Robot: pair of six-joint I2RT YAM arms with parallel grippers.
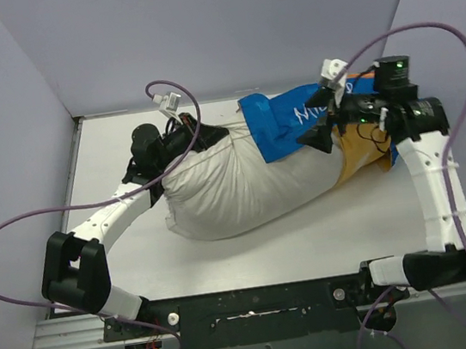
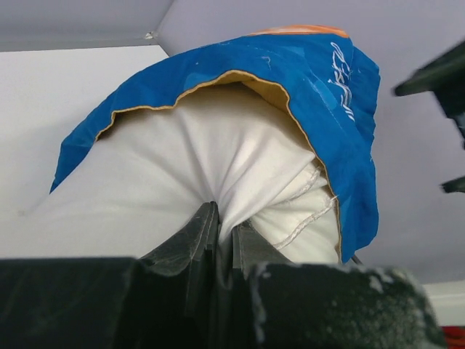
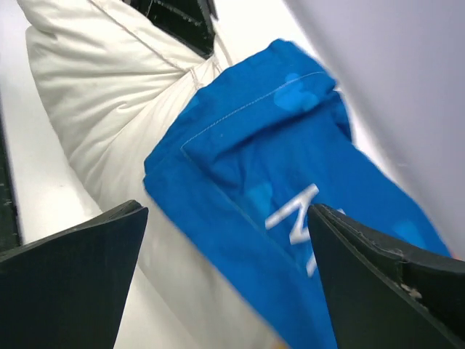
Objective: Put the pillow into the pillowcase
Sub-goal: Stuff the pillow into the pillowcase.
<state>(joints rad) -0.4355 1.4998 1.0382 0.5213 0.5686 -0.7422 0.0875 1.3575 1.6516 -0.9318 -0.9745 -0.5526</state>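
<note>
The left arm reaches in from the near left corner of the table (image 1: 311, 233) toward the far edge, a purple cable (image 1: 14, 222) looping beside it. The left hand (image 1: 178, 139) sits at the far left end of the pillow (image 1: 226, 188). In the left wrist view, the left hand (image 2: 224, 218) has its fingers (image 2: 200, 225) pressed narrowly together on a bunched fold of the white pillow (image 2: 145, 182) fabric, which gathers into creases where it is pinched.

The pillow lies plump across the middle of the table, running from left of centre toward the far right corner. Its left and middle parts are bare. Its right end is inside the pillowcase (image 1: 282, 120), whose open mouth wraps around the pillow near the far edge. In the left wrist view, the blue pillowcase (image 2: 320, 87) drapes over the top of the pillow like a hood, with a mustard-yellow lining showing along its hem (image 2: 218, 76). White lettering (image 1: 311, 111) runs across the blue cloth, and a mustard-yellow patch (image 1: 352, 158) of the case shows to its right, toward the right edge.

The right hand (image 1: 322, 117) hangs over the lettered part of the pillowcase, near the far right corner. In the right wrist view, the right hand (image 3: 229, 276) has its fingers (image 3: 73, 283) spread wide, with the blue pillowcase (image 3: 254, 167) and its lettering (image 3: 298, 211) lying between them and nothing gripped. Whether the fingertips touch the cloth cannot be told. The white pillow (image 3: 94, 73) shows beyond the case's hem.
</note>
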